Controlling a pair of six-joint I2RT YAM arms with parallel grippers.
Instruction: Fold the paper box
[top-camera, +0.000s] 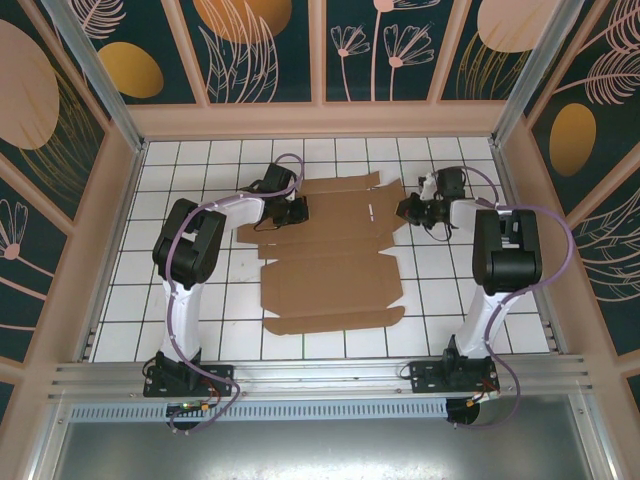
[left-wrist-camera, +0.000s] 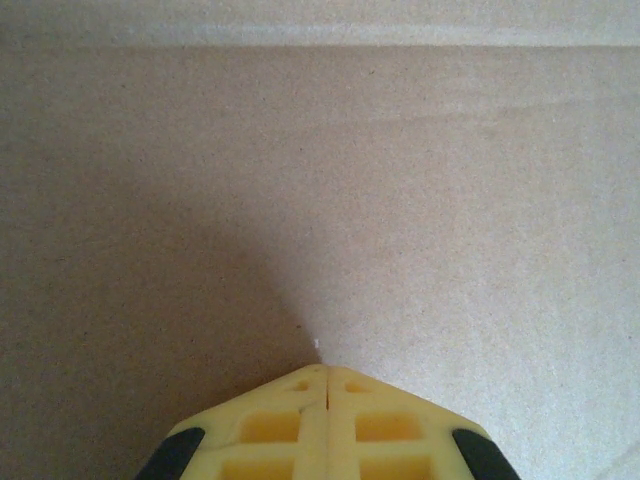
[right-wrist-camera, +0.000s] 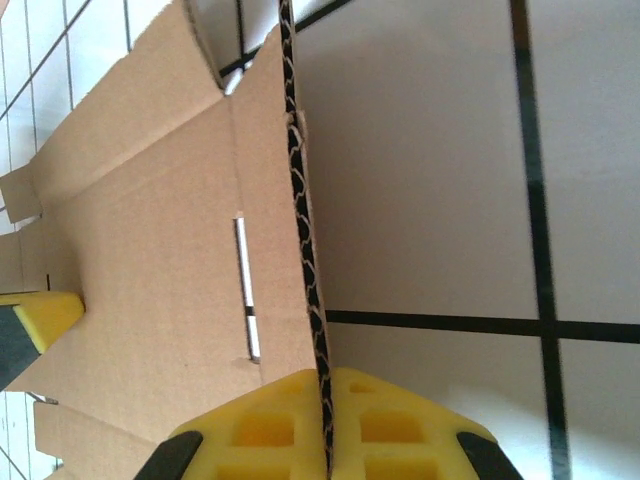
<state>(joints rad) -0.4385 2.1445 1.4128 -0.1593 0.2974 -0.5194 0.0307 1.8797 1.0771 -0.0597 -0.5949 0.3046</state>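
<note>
A white tiled surface (top-camera: 440, 290) with dark grid lines, seen from above. In the middle lies the paper box (top-camera: 330, 270), an unfolded brown cardboard sheet with flaps along its near and far edges.

On the left, the left arm bends in over the sheet's far left part. The left gripper (top-camera: 295, 212) sits over the cardboard there. In the left wrist view its yellow fingers are pressed together with only a thin seam between them and nothing visible in that seam. The left gripper (left-wrist-camera: 327, 385) points at plain brown cardboard (left-wrist-camera: 350, 180) close in front of it. Whether the tips touch the sheet cannot be told.

On the right, the right arm reaches in to the sheet's far right edge, where the right gripper (top-camera: 410, 210) meets it. In the right wrist view the right gripper (right-wrist-camera: 325, 385) is closed on the cardboard, and the sheet's corrugated edge runs straight up from between the two yellow fingers. To the left of that edge the sheet (right-wrist-camera: 150, 250) spreads away with a narrow slot (right-wrist-camera: 243, 290) cut in it. To the right of it is bare tiled surface (right-wrist-camera: 430, 200).
</note>
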